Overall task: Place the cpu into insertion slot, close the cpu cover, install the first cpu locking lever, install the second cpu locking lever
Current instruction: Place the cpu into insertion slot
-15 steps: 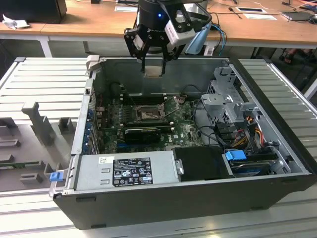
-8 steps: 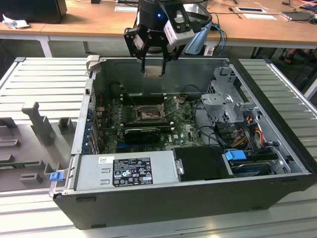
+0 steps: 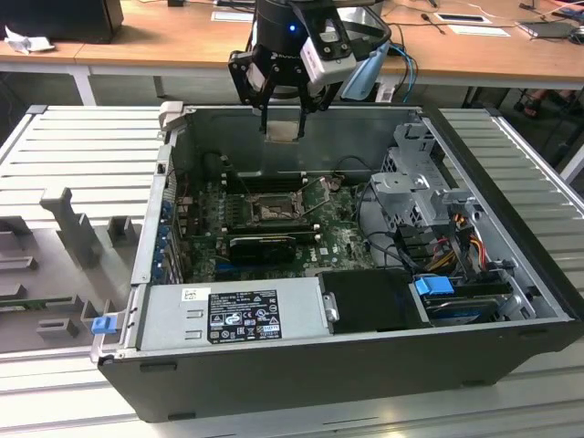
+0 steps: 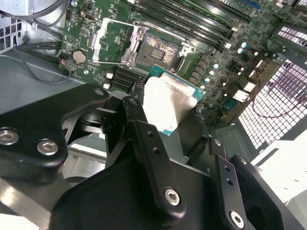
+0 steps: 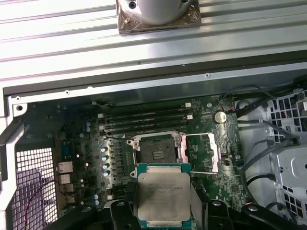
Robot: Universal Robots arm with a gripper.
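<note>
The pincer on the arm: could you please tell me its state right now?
Pincer: shut on the small flat square chip with a dull grey metal top.

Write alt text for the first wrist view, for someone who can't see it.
The gripper holds the cpu, metal top facing the camera, over the open computer case. Beyond it on the green motherboard, the insertion slot sits empty with the cpu cover swung open beside it, memory slots just past.
</note>
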